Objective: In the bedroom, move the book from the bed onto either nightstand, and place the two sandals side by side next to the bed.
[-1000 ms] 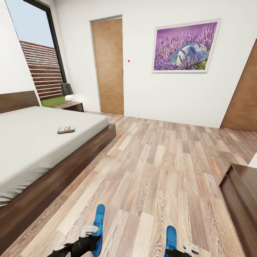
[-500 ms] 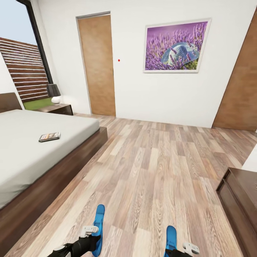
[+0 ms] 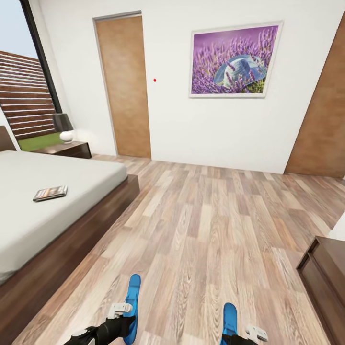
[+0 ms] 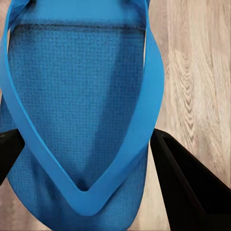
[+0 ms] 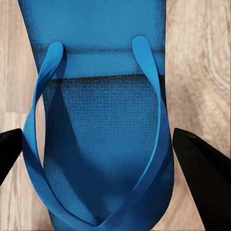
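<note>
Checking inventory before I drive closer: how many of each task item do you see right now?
Sandals: 2, one in the left gripper, one in the right gripper
Book: 1, on the bed
Nightstand: 1
Total: 4 items, plus the bed

Bed [image 3: 52, 201] as landmark. Book [image 3: 50, 192] flat on mattress, near floor-side edge. Nightstand [image 3: 64, 149] beyond bed at window side, lamp [image 3: 63, 127] on top. Past bed foot, left gripper [image 3: 125, 317] clamped on blue sandal [image 3: 132, 306]; farther from bed, right gripper [image 3: 242, 333] with second sandal [image 3: 230, 322], apparently gripped.
</note>
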